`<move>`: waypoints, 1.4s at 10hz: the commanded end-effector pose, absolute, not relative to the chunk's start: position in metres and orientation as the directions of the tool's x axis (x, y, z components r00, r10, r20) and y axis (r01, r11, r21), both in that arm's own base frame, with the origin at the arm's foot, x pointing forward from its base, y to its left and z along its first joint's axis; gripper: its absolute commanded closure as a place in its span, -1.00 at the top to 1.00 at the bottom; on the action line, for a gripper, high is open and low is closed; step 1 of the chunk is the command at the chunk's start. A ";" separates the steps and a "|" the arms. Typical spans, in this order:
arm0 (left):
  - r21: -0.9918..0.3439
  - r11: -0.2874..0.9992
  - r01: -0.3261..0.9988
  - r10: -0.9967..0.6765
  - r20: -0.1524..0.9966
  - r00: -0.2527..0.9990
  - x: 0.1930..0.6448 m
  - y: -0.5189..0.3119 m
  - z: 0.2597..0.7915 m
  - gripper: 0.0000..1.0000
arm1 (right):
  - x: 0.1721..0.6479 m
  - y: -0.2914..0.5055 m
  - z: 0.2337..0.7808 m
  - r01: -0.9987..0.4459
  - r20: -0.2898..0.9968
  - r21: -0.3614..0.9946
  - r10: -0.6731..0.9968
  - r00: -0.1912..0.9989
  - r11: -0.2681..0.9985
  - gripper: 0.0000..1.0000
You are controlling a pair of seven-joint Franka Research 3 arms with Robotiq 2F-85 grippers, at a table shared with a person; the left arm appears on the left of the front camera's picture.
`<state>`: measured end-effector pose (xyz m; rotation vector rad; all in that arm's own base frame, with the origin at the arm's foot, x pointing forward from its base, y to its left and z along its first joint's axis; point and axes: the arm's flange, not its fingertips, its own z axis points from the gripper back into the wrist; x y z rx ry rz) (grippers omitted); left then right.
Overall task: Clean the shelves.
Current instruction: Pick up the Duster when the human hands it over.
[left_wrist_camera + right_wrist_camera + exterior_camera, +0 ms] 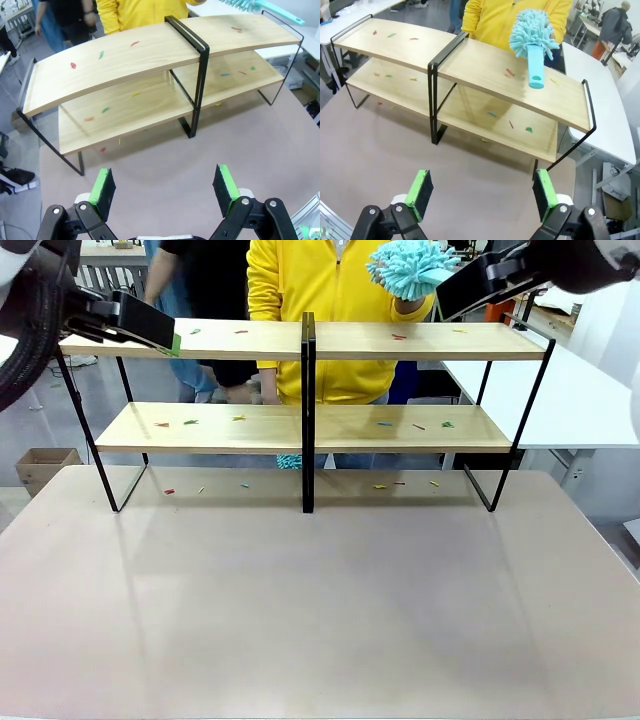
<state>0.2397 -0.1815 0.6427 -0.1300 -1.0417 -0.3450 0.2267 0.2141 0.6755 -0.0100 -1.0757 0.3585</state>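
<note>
Shelves (260,340): they stand on the far half of the table (320,620). There are two joined units with two tiers each, so four light boards.
People (300,300): several, one in a yellow top, just behind the rack.
Dusters (532,45): two, blue and fluffy, one low behind the rack and one held up above the top right board with its handle toward the right arm. The hand that holds it is in view.
Left tool (165,185): fingers spread wide and empty, near the rack's left end.
Right tool (482,187): fingers spread wide and empty, facing the raised duster but apart from it.
Scraps (190,422): about four on the top boards, six on the lower boards and six on the table beneath.
Risk: I think a grip on the soft head or only on the handle's tip may slip, and the duster would fall. A hard push could also shift the thin frame.
</note>
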 end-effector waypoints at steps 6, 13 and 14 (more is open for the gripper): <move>0.058 0.939 0.338 -0.218 0.863 0.457 0.239 -0.182 0.642 1.00 | 0.221 0.215 0.676 -0.275 0.859 -0.153 0.266 0.437 0.949 1.00; 0.058 0.939 0.338 -0.218 0.863 0.457 0.239 -0.182 0.642 1.00 | 0.221 0.215 0.676 -0.275 0.859 -0.153 0.266 0.437 0.949 1.00; 0.058 0.939 0.338 -0.218 0.863 0.457 0.239 -0.182 0.642 1.00 | 0.220 0.214 0.676 -0.270 0.860 -0.152 0.262 0.437 0.951 1.00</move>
